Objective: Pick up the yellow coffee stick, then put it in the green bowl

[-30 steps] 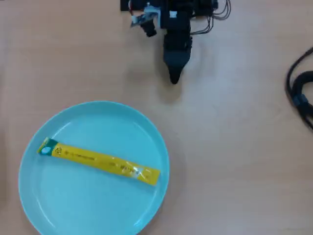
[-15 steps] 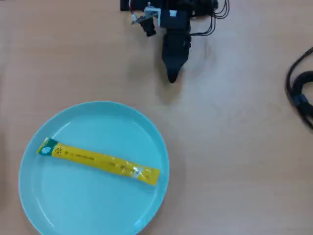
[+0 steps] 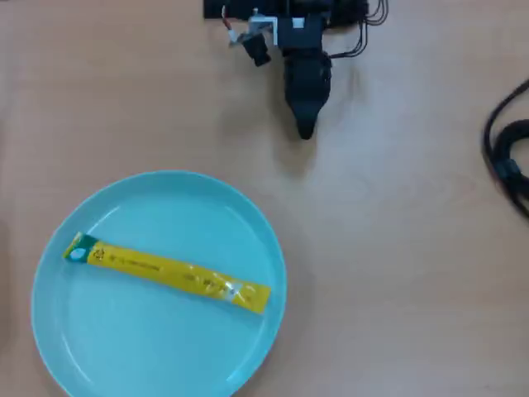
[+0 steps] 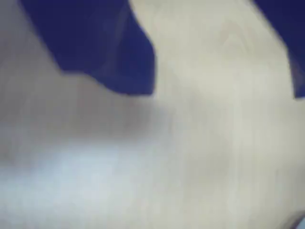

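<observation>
The yellow coffee stick lies flat and slanted inside the green bowl, its green end toward the left rim in the overhead view. My gripper hangs far from it, at the top of the table near the arm's base, pointing down the picture. Only a single dark tip shows from above. The blurred wrist view shows two dark blue jaws well apart, and my gripper has only bare table in the gap between them. Only the bowl's rim just appears in the bottom right corner of the wrist view, not the stick.
Black cables curl at the right edge of the overhead view. The arm's base and wiring sit at the top edge. Bare wooden table stretches right of the bowl.
The gripper tip has swung slightly to the right near the base. The stick and the bowl have not moved.
</observation>
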Tool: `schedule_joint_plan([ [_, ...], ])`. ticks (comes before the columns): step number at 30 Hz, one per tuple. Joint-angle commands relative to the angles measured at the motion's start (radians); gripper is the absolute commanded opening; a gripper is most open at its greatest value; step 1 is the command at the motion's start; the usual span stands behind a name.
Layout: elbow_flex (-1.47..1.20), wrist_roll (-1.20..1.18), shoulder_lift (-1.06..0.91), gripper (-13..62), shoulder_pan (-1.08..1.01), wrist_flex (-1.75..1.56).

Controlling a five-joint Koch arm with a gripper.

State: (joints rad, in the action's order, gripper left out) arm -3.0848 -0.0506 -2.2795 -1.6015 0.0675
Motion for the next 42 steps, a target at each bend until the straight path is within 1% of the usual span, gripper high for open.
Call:
schedule_joint_plan([
  [1,-0.072,-0.025,-0.103,30.4,0.011,0.078],
  [5,-0.072,-0.026,-0.101,30.5,0.011,0.163],
  [11,-0.072,-0.025,-0.101,29.6,0.021,0.166],
  [13,-0.072,-0.026,-0.101,26.9,0.029,0.164],
  [17,-0.071,-0.021,-0.100,18.4,0.028,0.163],
  [19,-0.071,-0.021,-0.098,16.3,0.028,0.160],
  [42,-0.071,-0.021,-0.098,16.0,0.028,0.160],
])
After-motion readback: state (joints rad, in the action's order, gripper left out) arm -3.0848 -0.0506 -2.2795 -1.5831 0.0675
